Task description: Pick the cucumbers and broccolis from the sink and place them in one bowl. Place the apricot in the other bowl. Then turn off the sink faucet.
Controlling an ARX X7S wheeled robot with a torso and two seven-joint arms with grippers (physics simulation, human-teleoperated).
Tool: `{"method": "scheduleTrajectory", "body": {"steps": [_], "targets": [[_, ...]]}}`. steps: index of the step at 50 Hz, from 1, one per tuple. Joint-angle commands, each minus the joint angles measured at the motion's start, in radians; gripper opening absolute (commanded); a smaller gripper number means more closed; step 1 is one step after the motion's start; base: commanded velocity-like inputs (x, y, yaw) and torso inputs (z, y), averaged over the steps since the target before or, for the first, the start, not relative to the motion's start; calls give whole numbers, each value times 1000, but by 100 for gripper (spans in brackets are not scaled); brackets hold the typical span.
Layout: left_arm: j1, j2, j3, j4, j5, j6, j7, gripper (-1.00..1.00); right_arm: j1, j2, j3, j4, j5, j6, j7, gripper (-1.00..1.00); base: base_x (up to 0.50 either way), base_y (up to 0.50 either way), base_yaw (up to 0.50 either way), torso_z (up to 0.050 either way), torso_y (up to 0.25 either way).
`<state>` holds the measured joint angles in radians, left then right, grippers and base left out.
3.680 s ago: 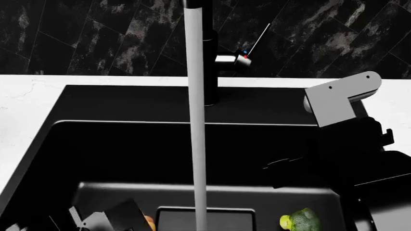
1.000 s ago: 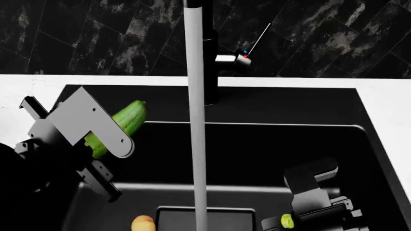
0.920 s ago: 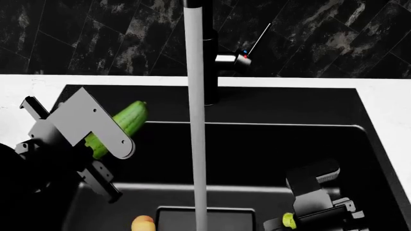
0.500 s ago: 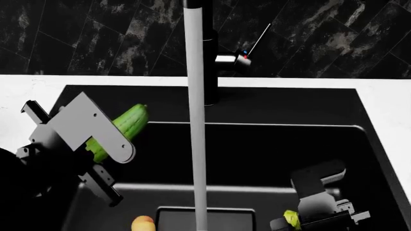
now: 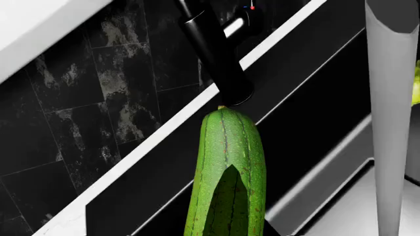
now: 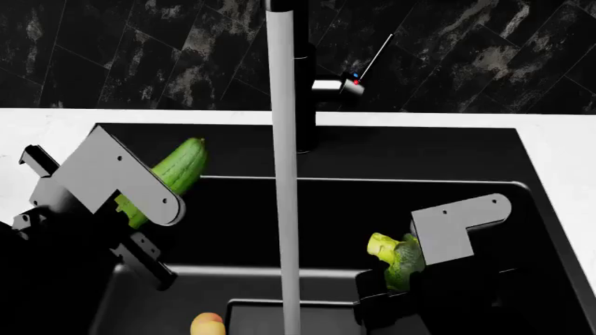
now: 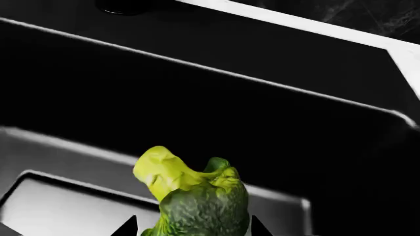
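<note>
While water point(image 6: 284, 209) runs in a straight column from the faucet point(image 6: 305, 77) into the sink point(image 6: 373, 150), both arms hang above the basin, each with a load. The left tool point(image 6: 139, 202) is clamped on a cucumber point(image 6: 172, 174), which slants up and away from it, its free end over the sink's rear left part, near the rim. In the left wrist view the cucumber point(image 5: 226, 172) points toward the faucet's base point(image 5: 217, 54), apart from it. The right tool point(image 6: 400, 269) grips a broccoli point(image 6: 396, 255), stalk end tilted toward the water, held clear of the sink floor; the right wrist view shows the broccoli point(image 7: 196, 196) between two dark fingertips point(image 7: 125, 227). An apricot point(image 6: 208, 325) lies on the sink floor at the head view's lower edge, left of the water. White bench point(image 6: 47, 132) flanks the sink on both sides. The faucet's lever point(image 6: 375, 56) stands tilted up.
</note>
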<state>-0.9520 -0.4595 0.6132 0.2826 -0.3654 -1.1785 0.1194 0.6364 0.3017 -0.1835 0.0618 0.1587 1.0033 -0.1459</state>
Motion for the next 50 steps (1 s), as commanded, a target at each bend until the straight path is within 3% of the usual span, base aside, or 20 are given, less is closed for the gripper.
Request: {"method": "scheduleTrajectory", "body": {"steps": [1,9,15,19,30,42,50], "targets": [[-1,18,-95,29,-7,-7,2,-100,-33,37,72,-573,1,308,3,-100,0,0,0,0,0],[3,21,-147,90,-7,15,-31,-100,98,73,95,-862,82,567,52,-100,0,0,0,0,0],[2,30,-191,171,-38,-71,-56,-100,196,237,234,-830,884,566,648,-100,0,0,0,-22,208],[0,28,-201,206,-48,-93,-61,-100,235,275,275,-821,1087,558,808,-100,0,0,0,-27,250],[-2,23,-235,260,-69,-114,-65,-100,306,313,303,-805,1216,520,919,-100,0,0,0,-26,250],[-51,36,-303,281,-90,-163,-80,-100,400,357,253,-790,1297,519,1015,-100,-403,137,0,0,0],[-103,45,-343,300,-112,-221,-83,-100,433,364,203,-772,1261,490,990,-100,-234,87,0,0,0]]}}
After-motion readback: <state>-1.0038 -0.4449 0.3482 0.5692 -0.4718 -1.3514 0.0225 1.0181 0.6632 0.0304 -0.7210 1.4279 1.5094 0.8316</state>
